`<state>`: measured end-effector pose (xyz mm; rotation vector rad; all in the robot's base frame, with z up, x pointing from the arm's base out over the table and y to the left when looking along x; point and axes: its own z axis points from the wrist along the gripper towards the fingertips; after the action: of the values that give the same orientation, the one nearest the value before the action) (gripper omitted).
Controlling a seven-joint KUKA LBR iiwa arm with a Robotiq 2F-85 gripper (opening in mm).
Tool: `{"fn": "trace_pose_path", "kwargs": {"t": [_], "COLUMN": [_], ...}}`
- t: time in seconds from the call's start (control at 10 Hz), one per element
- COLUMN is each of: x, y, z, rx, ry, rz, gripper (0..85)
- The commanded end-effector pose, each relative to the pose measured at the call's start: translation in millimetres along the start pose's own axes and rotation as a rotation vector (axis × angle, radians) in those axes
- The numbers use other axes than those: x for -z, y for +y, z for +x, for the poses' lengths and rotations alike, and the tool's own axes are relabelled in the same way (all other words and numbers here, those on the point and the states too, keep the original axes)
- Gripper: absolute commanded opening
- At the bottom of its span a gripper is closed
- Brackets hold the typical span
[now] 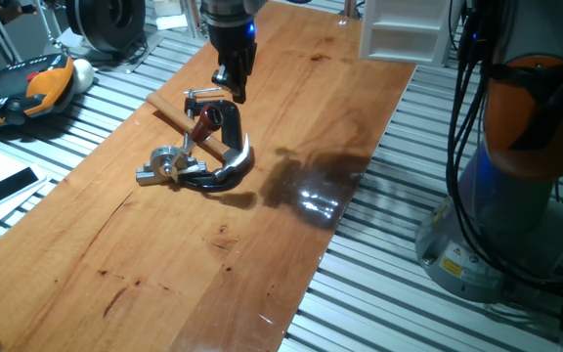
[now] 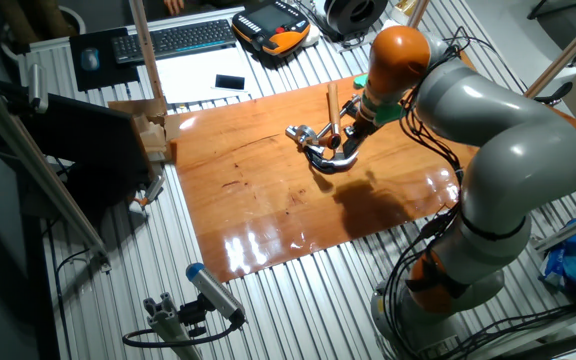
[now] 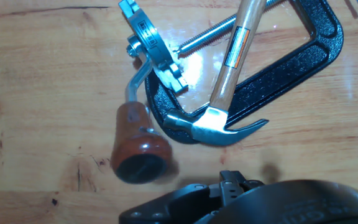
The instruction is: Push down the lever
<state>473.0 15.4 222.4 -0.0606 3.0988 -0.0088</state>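
Note:
The lever stands up from a silver fitting (image 1: 169,164) on the wooden table (image 1: 145,274): a thin bent rod (image 3: 135,87) with a red-brown knob (image 1: 203,120) at its raised end. The knob shows large in the hand view (image 3: 138,149). My gripper (image 1: 236,93) hangs just above and behind the knob, apart from it, fingers together and holding nothing. Its dark body fills the bottom of the hand view (image 3: 232,182). In the other fixed view the gripper (image 2: 353,130) is close to the lever's knob.
A hammer with a wooden handle (image 3: 241,37) and steel claw head (image 3: 210,124) lies across a black C-clamp (image 3: 291,62), right beside the lever. A white box (image 1: 404,29) stands at the table's far end. An orange pendant (image 1: 27,88) and a phone (image 1: 13,184) lie off the table's left.

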Motion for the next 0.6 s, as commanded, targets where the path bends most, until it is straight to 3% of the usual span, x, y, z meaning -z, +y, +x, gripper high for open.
{"fn": "trace_pose_path", "kwargs": {"t": [0.0,0.4,0.5], "x": [-3.0,-6.2,-2.4], "y": [6.1,20.3,22.7], "z": [2.9,12.3,14.7], "rx": [-0.011,0.0,0.011], "ry": [-0.006,-0.032,-0.042], "rz": [0.004,0.007,0.026], "gripper": [0.0,0.0,0.0]}}
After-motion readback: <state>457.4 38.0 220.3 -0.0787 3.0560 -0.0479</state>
